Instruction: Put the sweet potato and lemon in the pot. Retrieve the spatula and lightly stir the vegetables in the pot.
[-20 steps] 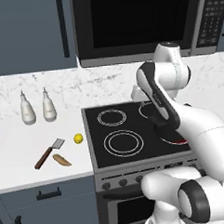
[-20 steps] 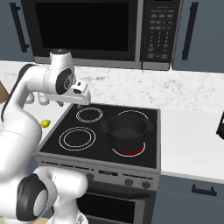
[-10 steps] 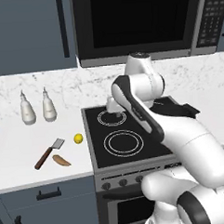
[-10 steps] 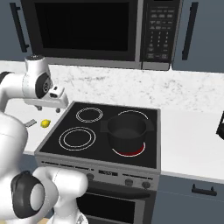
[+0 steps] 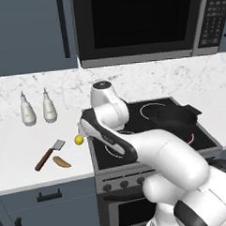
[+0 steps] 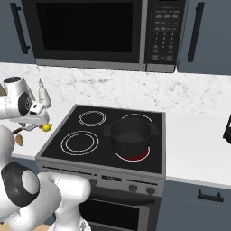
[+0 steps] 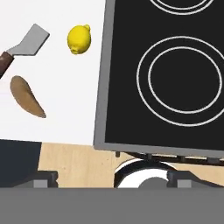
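Sweet potato (image 7: 27, 96), a small orange-brown tapered tuber, lies on the white marble surface (image 5: 23, 162) left of the stove, near the round yellow lemon (image 7: 79, 39) and the brown-handled, grey-bladed spatula (image 5: 49, 154). The short dark pot (image 6: 131, 135) sits empty on a burner. Nothing is done yet. The end effector (image 7: 112, 178) hangs above them, spread wide and empty.

counter (image 5: 23, 152): open above | bottles (image 5: 37, 108): obstruct rear | stove edge (image 7: 101, 87): beside lemon (image 7: 79, 39)
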Tool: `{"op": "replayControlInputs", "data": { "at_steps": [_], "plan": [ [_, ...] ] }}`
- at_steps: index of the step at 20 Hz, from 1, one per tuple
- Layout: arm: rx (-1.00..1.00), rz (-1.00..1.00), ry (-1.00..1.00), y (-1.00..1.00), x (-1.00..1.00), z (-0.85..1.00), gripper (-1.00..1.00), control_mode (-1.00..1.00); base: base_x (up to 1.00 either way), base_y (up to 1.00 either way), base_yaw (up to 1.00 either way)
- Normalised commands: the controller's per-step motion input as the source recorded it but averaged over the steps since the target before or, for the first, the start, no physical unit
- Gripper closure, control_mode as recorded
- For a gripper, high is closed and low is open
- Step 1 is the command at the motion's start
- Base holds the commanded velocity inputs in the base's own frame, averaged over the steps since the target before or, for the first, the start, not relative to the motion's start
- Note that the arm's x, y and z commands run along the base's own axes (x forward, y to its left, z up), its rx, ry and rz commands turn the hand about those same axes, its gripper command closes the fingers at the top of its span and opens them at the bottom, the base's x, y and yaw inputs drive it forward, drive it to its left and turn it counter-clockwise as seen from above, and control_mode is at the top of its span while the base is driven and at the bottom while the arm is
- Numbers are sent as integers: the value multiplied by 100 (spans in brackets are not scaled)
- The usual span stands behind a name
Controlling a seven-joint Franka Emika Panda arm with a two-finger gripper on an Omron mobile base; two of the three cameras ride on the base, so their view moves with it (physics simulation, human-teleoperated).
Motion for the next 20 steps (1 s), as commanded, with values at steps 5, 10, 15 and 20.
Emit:
{"op": "replayControlInputs", "data": {
  "at_steps": [5, 10, 15, 20],
  "plan": [
    [-3, 0, 0, 77, 51, -56, -100, -100, 0, 0, 0],
    [0, -3, 0, 30, 56, -28, -100, -100, 0, 0, 0],
    [-1, -8, 0, 2, 57, -30, -100, -100, 0, 0, 0],
    [-7, -8, 0, 5, 48, -31, -100, -100, 0, 0, 0]
  ]
}}
